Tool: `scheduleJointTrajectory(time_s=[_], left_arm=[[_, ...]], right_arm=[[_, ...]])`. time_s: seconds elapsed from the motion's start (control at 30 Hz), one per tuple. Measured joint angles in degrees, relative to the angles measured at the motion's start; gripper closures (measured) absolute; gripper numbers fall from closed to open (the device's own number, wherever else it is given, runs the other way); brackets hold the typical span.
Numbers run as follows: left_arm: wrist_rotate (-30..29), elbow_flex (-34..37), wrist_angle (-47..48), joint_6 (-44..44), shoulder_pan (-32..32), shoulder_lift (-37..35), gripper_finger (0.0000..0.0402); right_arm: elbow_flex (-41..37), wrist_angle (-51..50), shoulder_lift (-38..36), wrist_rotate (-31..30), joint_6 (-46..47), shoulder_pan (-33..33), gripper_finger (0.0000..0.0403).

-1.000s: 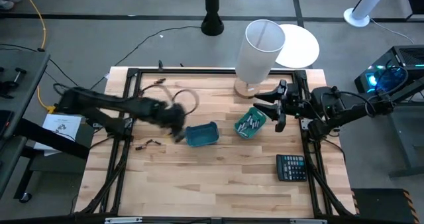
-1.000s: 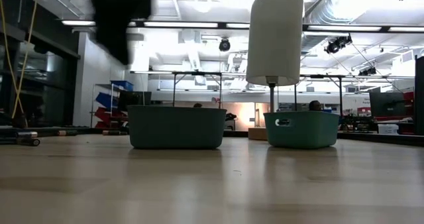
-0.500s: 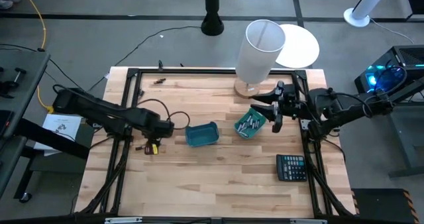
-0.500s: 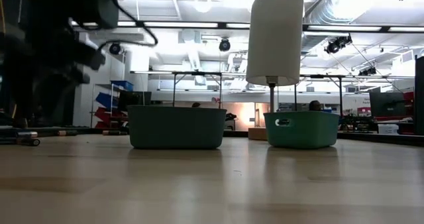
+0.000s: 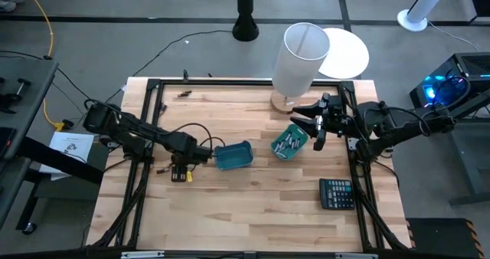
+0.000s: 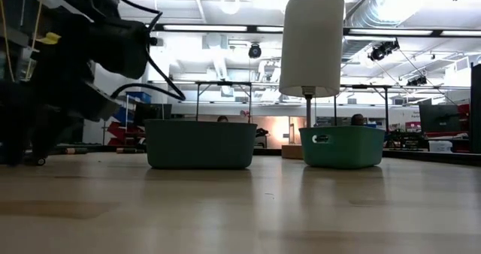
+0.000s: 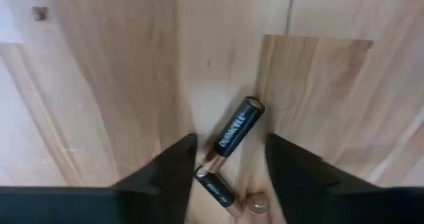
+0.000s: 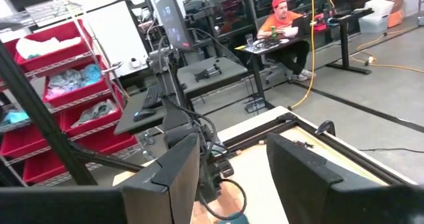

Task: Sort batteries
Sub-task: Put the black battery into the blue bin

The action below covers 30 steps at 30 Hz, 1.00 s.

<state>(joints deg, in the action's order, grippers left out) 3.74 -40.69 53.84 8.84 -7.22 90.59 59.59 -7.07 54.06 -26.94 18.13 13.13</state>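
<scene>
Pale wooden planks fill the table (image 5: pixel 253 213) under me, and my left gripper (image 7: pixel 226 159) is down low over them at the left side, just left of the blue-teal bin (image 5: pixel 233 155). My left fingers (image 7: pixel 169 174) stand apart with nothing clamped between them, and in the gap lies a dark, copper-ended Duracell battery (image 7: pixel 233 130), flat on the wood. Its long axis runs on a slant across the gap rather than straight along it or square to it, so closing the fingers as they sit would, I judge, catch it corner to corner and might roll or twist it. A second battery (image 7: pixel 213 185) lies just beside its nearer end, with a third end-on piece (image 7: pixel 257 202) close by (what that is I cannot tell for sure), so the pick has to take one and leave its neighbours. This cluster is plainly my left arm's job: my right gripper (image 5: pixel 312 126) hovers well apart on the far side of the table, beside the green-teal bin (image 5: pixel 289 142) that already holds a heap of batteries, its fingers partly open and empty. From the low view my left arm (image 6: pixel 83 66) hangs dark at the table's edge, hiding the batteries beneath it. A small turn of the left wrist to square the fingers across the battery looks like what the coming move calls for.
</scene>
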Motion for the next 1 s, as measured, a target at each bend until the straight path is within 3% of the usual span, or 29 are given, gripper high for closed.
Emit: scheduleJointTrajectory(time_s=[0.13, 0.17, 0.33, 0.43, 0.53, 0.73, 0.9, 1.0], left_arm=[[-0.7, -1.5, -0.6, 0.5, 0.1, -0.5, 0.0363], [-0.6, -2.2, -1.2, 0.9, 0.0, -0.6, 0.0378], [-5.1, -9.2, -0.9, 1.4, 0.2, -6.2, 0.0388], [-7.1, -13.3, -6.2, 1.2, 0.3, -10.7, 0.0394], [-7.7, -14.8, -11.9, -1.3, 0.5, -13.4, 0.0392], [-8.4, -15.1, -20.3, 0.3, 1.0, -10.3, 0.0361], [-8.7, -15.1, -16.2, 4.9, 3.2, -9.0, 0.0285], [-8.8, -15.1, -9.2, 9.6, 4.1, -10.0, 0.0242]], right_arm=[[0.0, 0.0, 0.0, 0.0, -0.1, 0.0, 0.0231], [0.0, 0.0, 0.0, 0.0, -0.1, 0.0, 0.0231], [0.0, 0.0, 0.0, 0.0, 0.1, 0.0, 0.0231], [0.0, -0.1, 0.0, -1.0, 1.1, 0.0, 0.0231], [0.0, -0.5, 0.0, -2.5, 1.3, 0.0, 0.0231], [0.0, -0.5, 0.0, -2.6, 1.3, 0.0, 0.0231], [0.0, -0.5, 0.0, -2.6, 1.4, 0.0, 0.0231], [0.0, -0.5, 0.0, -3.0, 1.4, 0.0, 0.0231]])
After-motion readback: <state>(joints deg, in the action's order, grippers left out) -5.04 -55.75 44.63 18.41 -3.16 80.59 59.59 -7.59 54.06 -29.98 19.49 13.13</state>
